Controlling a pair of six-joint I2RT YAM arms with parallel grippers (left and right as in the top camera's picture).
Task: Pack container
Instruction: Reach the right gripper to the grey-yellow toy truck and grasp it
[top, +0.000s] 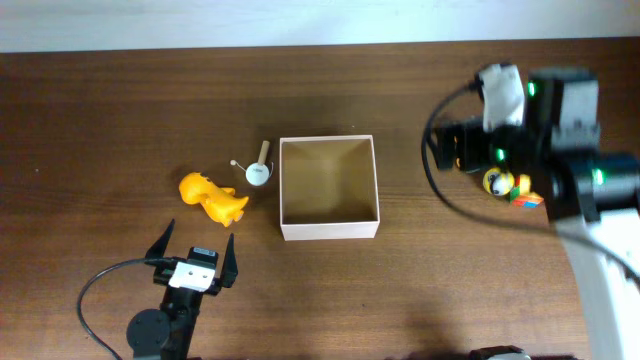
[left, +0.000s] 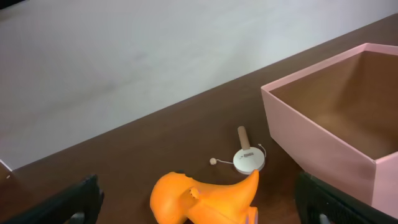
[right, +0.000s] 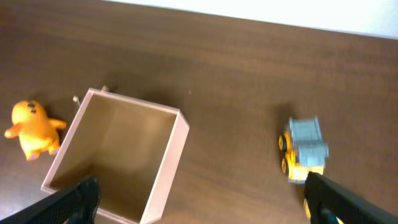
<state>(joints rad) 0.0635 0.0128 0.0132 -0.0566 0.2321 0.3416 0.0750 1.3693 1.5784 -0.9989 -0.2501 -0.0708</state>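
Empty box (top: 328, 229) sits at the middle of the table (top: 100, 120), with both tools spread wide and holding nothing.
The dark wood-grain table is matte. The square box has thin white card walls and a tan inside, and its open top faces up, ready for loading. The left tool (top: 200, 238) hovers just short of a smooth, rounded orange plastic animal (top: 213, 198), likely its first pick. The right tool (right: 199, 190) hangs high between the box and a blocky yellow-and-grey truck (right: 305, 149). A small white disc rattle (top: 258, 172) with a wooden stick lies just beside the box wall.
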